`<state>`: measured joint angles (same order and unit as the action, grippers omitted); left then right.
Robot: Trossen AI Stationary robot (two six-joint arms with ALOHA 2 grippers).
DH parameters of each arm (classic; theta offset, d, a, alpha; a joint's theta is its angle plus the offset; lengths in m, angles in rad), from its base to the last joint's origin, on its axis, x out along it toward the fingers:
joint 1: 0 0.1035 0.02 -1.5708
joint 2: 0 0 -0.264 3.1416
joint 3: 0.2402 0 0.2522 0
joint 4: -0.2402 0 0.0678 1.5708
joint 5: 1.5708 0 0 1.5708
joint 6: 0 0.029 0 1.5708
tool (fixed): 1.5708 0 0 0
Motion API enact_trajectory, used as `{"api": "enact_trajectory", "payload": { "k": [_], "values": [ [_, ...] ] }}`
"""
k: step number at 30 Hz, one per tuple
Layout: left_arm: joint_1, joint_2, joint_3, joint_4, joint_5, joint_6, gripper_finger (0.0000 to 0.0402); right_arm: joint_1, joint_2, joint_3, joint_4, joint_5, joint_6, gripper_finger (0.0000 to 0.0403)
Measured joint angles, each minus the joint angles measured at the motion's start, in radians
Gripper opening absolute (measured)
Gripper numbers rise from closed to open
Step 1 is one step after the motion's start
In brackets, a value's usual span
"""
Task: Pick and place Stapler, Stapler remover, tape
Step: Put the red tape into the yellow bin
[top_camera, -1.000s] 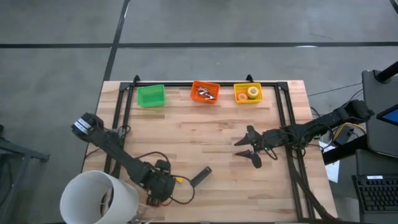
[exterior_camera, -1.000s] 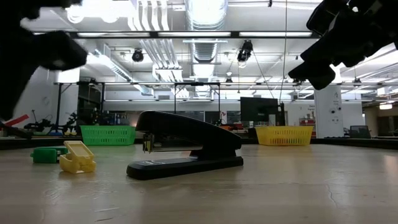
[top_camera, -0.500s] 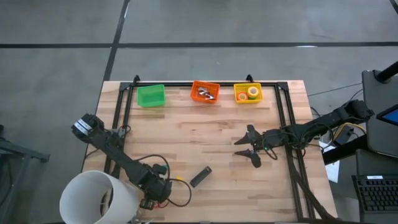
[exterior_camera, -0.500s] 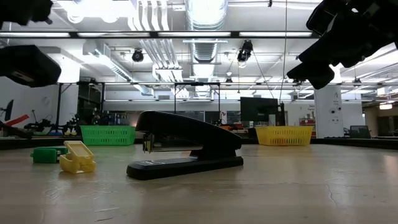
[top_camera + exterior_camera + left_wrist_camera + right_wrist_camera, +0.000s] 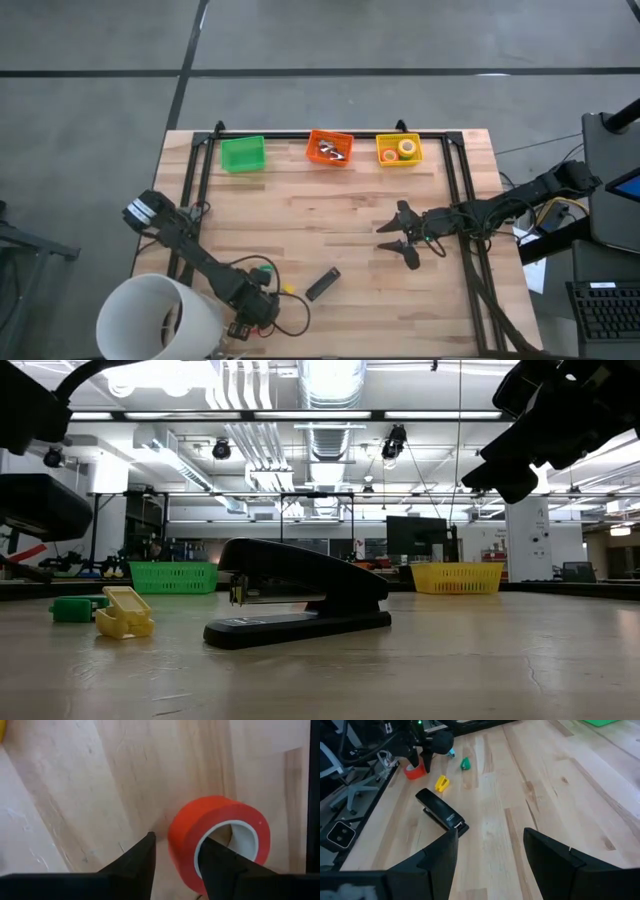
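A red-orange tape roll (image 5: pixel 220 832) lies flat on the table near its front left corner (image 5: pixel 414 771). My left gripper (image 5: pixel 177 840) points down over it, open, with one finger inside the roll's hole and the other outside; from above, the gripper (image 5: pixel 255 305) hides the roll. The black stapler (image 5: pixel 322 284) rests on its base (image 5: pixel 300 628) to the right of it. A small yellow piece (image 5: pixel 288 290) and a small green piece (image 5: pixel 465 764) lie between them. My right gripper (image 5: pixel 395 240) hovers open over the table's right half. My left gripper comes at the tape roll from above, its fingers straddling the roll's wall (image 5: pixel 182 837). Bare wood shows between the outer finger (image 5: pixel 142 857) and the roll. Whether the inner finger (image 5: pixel 215 862) touches the wall I cannot tell.
Green (image 5: pixel 242 154), orange (image 5: pixel 330 148) and yellow (image 5: pixel 399 150) bins stand along the far edge; the yellow one holds tape rolls. A large white round object (image 5: pixel 160 320) stands at the front left corner. A black frame (image 5: pixel 460 200) runs along the table's sides.
My left gripper has sunk toward the table and shifted slightly toward the near left corner, uncovering the green piece in the high view. The stapler and the small pieces have stayed put.
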<state>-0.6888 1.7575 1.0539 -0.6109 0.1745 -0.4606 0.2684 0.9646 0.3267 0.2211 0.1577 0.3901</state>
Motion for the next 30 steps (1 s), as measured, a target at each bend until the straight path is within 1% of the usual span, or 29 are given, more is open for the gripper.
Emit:
{"api": "enact_trajectory", "payload": {
  "k": [3,9,13,16,20,22,24,27,30],
  "values": [
    [0.0,0.007,0.001,0.001,-0.001,-0.002,0.0114,0.0,0.0,0.0,0.0,0.0,0.0,0.0219],
    [0.004,0.006,0.001,0.004,-0.017,-0.005,0.0042,0.0,0.0,-0.001,0.0,0.0,0.0,0.0219],
    [0.01,0.007,0.008,0.006,-0.026,-0.015,0.0041,0.0,0.0,-0.002,0.0,0.0,0.0,0.0219],
    [0.023,0.007,0.017,0.022,-0.062,-0.05,0.0042,0.0,0.0,-0.002,0.0,0.0,0.0,0.0219],
    [0.044,0.003,0.037,0.017,-0.15,-0.073,0.007,0.0,0.0,-0.002,0.002,0.0,-0.005,0.0219],
    [0.058,0.001,0.053,0.019,-0.209,-0.073,0.0075,0.0,0.0,-0.002,0.002,0.0,-0.016,0.0219],
    [0.074,0.001,0.07,0.015,-0.275,-0.073,0.0071,0.002,0.0,-0.002,0.003,-0.001,-0.031,0.0219],
    [0.097,-0.002,0.097,0.015,-0.393,-0.074,0.0053,0.014,0.0,-0.002,0.003,-0.004,-0.056,0.0219],
    [0.105,-0.006,0.127,0.016,-0.569,-0.066,0.0041,0.039,0.0,-0.002,0.004,-0.045,-0.088,0.0219]
  ]
}}
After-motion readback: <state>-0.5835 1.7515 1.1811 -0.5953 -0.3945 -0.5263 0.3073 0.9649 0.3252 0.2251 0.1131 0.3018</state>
